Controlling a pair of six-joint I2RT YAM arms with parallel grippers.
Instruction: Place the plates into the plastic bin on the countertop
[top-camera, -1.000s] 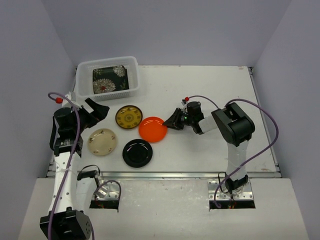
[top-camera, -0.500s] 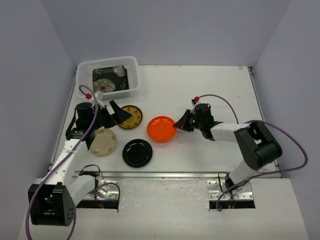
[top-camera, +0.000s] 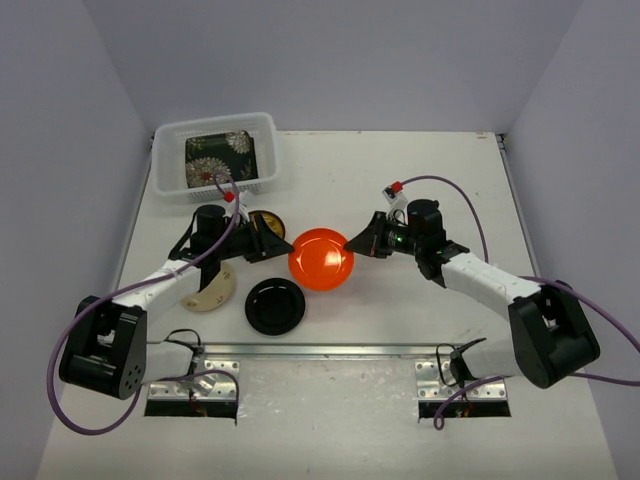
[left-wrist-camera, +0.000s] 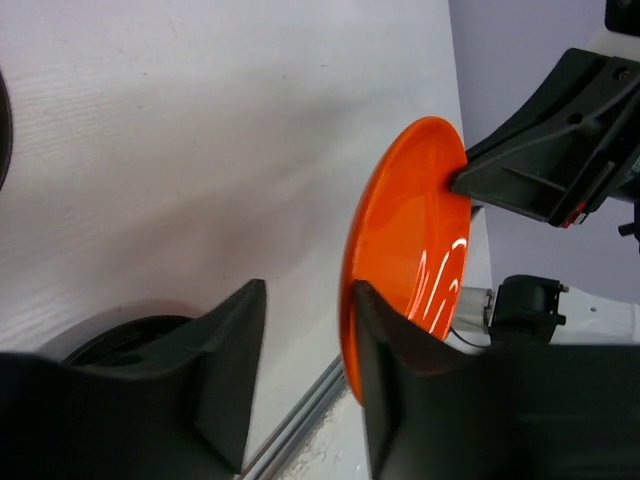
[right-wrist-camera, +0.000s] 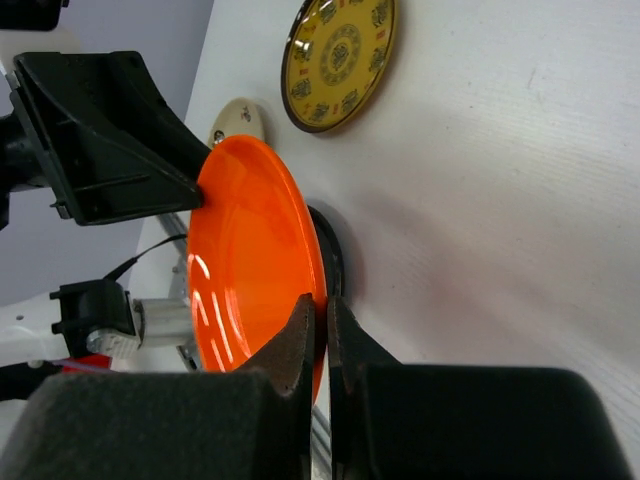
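My right gripper (top-camera: 350, 244) (right-wrist-camera: 322, 300) is shut on the right rim of the round orange plate (top-camera: 320, 260) (right-wrist-camera: 250, 260), holding it tilted up above the countertop (top-camera: 430, 170). My left gripper (top-camera: 288, 246) (left-wrist-camera: 310, 285) is open around the plate's (left-wrist-camera: 410, 240) opposite rim. One finger lies against the plate; the other stands apart. The plastic bin (top-camera: 215, 122) at the back left holds a square black plate with white flowers (top-camera: 218, 158). On the countertop lie a yellow-patterned plate (top-camera: 268, 222) (right-wrist-camera: 340, 60), a cream plate (top-camera: 208, 292) and a black plate (top-camera: 274, 305).
The left arm crosses over the cream plate and partly hides the yellow-patterned one. A metal rail (top-camera: 330, 350) runs along the near edge of the countertop. Grey walls close in the back and both sides.
The right gripper shut on the orange plate, raised it off the countertop and tipped it up. The left arm swung right to the plate's far rim, its jaws narrowing.
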